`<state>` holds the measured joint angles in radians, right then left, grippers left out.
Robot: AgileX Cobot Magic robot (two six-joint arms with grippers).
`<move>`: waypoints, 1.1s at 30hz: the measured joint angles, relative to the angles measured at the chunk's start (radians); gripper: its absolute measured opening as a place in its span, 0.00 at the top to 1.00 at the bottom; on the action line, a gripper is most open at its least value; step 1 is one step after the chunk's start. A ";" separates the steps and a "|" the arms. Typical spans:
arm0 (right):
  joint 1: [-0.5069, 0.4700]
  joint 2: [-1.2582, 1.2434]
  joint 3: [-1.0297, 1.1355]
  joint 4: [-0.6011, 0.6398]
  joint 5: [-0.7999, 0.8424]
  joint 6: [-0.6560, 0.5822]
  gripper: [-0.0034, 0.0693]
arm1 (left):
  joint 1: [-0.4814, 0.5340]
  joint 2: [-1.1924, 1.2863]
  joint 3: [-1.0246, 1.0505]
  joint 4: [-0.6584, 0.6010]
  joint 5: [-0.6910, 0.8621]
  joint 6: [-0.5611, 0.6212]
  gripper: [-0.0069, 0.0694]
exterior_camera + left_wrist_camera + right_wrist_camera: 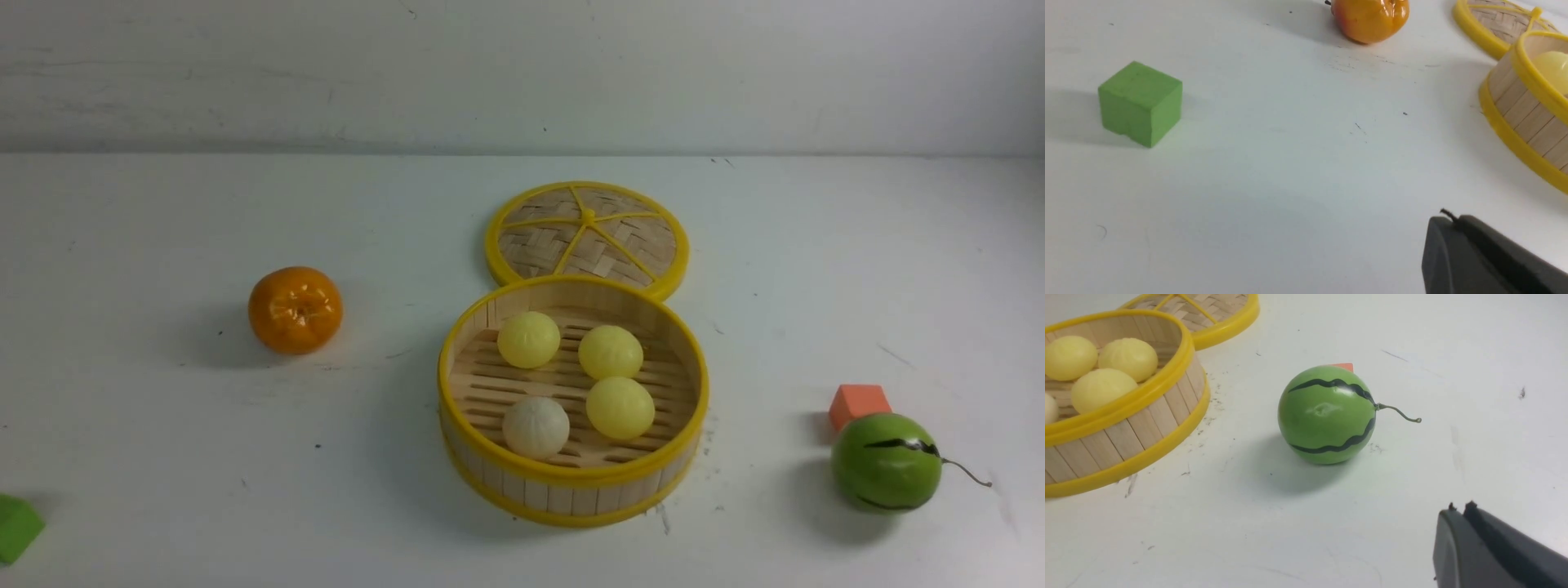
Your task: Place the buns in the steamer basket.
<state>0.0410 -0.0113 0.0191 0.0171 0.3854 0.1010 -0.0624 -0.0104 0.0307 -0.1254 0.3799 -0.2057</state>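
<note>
1. Front view showed all four buns lying in the steamer basket (571, 490): three pale yellow buns (529, 339) (611, 352) (620, 407) and one off-white bun (535, 427), none on the table (163, 457).
2. Woven lid (588, 237) lay flat just behind the basket, its rim at the basket's far rim.
3. Neither arm appeared in the front view.
4. Left wrist view: left gripper (1447, 218) showed its dark fingers (1457, 253) pressed together, nothing between them, hanging above bare table.
5. Ahead of the left fingertips, off to one side, stood a green cube (1141, 102); farther ahead sat the orange tangerine (1370, 18). The basket wall lay to the other side, well apart from the fingers.
6. Right wrist view: right gripper (1459, 510) had its fingers (1466, 551) nearly together, only a thin seam between them, nothing held.
7. Green melon (1327, 416) with its stem sat ahead of the right fingertips, apart from them; an orange block (857, 403) peeked out behind it. The basket with buns lay beyond the melon, to one side.
</note>
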 joint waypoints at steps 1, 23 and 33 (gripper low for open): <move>0.000 0.000 0.000 0.000 0.000 0.000 0.93 | 0.000 0.000 0.000 0.000 0.000 -0.002 0.93; 0.000 0.000 0.000 0.000 0.000 0.000 0.90 | 0.000 0.000 0.000 0.002 -0.005 -0.006 0.93; 0.000 0.000 0.000 0.000 0.000 0.000 0.88 | 0.000 0.000 0.000 0.002 -0.005 -0.006 0.93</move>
<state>0.0410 -0.0113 0.0191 0.0171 0.3854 0.1010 -0.0624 -0.0104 0.0307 -0.1232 0.3754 -0.2113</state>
